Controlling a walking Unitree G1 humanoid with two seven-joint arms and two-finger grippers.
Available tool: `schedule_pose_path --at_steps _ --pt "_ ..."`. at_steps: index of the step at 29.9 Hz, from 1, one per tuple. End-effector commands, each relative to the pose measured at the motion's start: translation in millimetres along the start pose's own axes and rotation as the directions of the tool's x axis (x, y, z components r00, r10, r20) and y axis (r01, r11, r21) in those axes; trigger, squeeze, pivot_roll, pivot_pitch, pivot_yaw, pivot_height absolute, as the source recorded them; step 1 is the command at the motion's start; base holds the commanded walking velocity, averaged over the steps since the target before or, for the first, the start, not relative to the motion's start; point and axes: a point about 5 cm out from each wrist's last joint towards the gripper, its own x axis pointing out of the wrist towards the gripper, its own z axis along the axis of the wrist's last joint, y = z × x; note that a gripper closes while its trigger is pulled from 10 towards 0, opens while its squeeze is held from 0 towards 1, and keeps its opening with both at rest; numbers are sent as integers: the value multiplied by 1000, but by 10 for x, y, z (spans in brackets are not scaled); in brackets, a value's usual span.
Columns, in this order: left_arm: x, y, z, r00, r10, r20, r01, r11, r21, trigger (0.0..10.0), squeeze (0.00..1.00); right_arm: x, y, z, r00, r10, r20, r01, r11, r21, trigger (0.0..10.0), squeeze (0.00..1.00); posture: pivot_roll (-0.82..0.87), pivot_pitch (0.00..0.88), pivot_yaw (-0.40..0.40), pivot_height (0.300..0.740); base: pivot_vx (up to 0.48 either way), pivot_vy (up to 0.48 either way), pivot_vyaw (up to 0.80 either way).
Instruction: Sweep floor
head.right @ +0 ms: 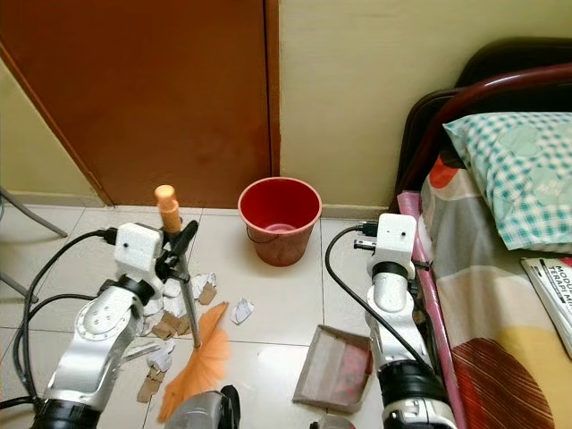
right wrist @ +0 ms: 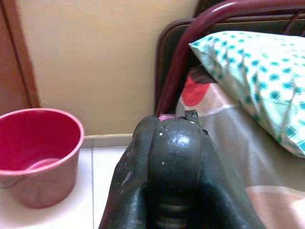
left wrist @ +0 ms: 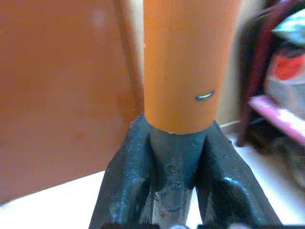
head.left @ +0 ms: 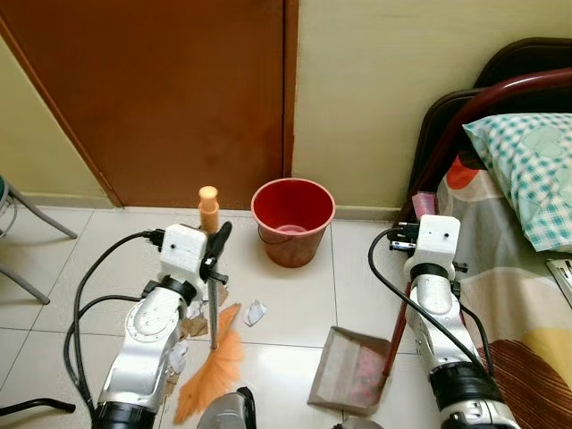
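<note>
My left gripper (head.left: 217,255) is shut on the broom's grey shaft, just under its orange grip (left wrist: 188,62). The broom stands nearly upright, its orange bristles (head.left: 214,362) on the tiles beside torn paper and cardboard scraps (head.right: 165,322). One white scrap (head.left: 256,312) lies between the bristles and the dustpan. My right gripper (right wrist: 174,143) is shut on the top of the dustpan's dark red handle (head.left: 398,335). The grey dustpan (head.left: 349,368) rests on the floor beside the bed with pinkish bits in it.
A red bucket (head.left: 292,220) stands against the wall by the brown door (head.left: 170,89). A bed (head.left: 527,295) with a checked pillow (head.left: 527,170) and dark red frame fills the right side. Metal chair legs (head.left: 36,219) stand at the far left.
</note>
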Motion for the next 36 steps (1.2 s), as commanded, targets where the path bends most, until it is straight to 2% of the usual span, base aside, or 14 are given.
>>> schedule_pose_path --at_steps 1,9,10,11,16,21,25,28,31,32,33,34,36 --pt "57 -180 96 990 -131 50 134 990 -47 10000 0 45 9 85 999 -33 36 34 999 -18 10000 0 10 92 6 740 0 0 0" --pt "42 -438 113 940 -336 65 341 934 -109 10000 0 81 124 116 999 -25 33 25 1000 -15 10000 0 11 98 5 740 0 0 0" --pt "34 -513 113 919 -388 66 393 912 -117 10000 0 76 175 114 999 -10 32 11 1000 -17 10000 0 12 98 3 740 0 0 0" --pt "34 -513 113 919 -388 66 393 912 -117 10000 0 76 175 114 999 -10 32 11 1000 -17 10000 0 12 98 3 740 0 0 0" --pt "39 -622 172 884 -455 102 467 867 -175 10000 0 77 262 107 999 15 34 -14 1000 -19 10000 0 11 99 -2 740 0 0 0" --pt "87 -616 265 891 -428 152 453 861 -230 10000 0 70 325 109 997 64 32 -64 998 8 10000 0 8 98 -5 740 0 0 0" --pt "152 -466 365 923 -328 200 376 876 -302 10000 0 46 388 97 992 120 29 -121 992 29 10000 0 11 100 -9 740 0 0 0" --pt "166 -408 387 932 -296 210 352 880 -320 10000 0 42 397 93 991 129 28 -130 991 33 10000 0 11 100 -9 740 0 0 0" --pt "166 -172 389 960 -191 204 250 913 -322 10000 0 40 402 97 989 142 32 -143 989 33 10000 0 11 100 -9 740 0 0 0" --pt "122 -22 374 972 -141 189 192 937 -293 10000 0 47 375 108 989 141 40 -142 990 25 10000 0 11 100 -9 740 0 0 0" --pt "122 -22 374 972 -141 189 192 937 -293 10000 0 47 375 108 989 141 40 -142 990 25 10000 0 11 100 -9 740 0 0 0" --pt "63 104 360 979 -103 175 147 952 -267 10000 0 57 329 109 990 136 47 -137 990 19 10000 0 10 100 -12 740 0 0 0" --pt "-5 213 340 985 -69 160 110 958 -265 10000 0 66 265 97 991 127 50 -129 991 22 10000 0 15 102 -13 740 0 0 0"
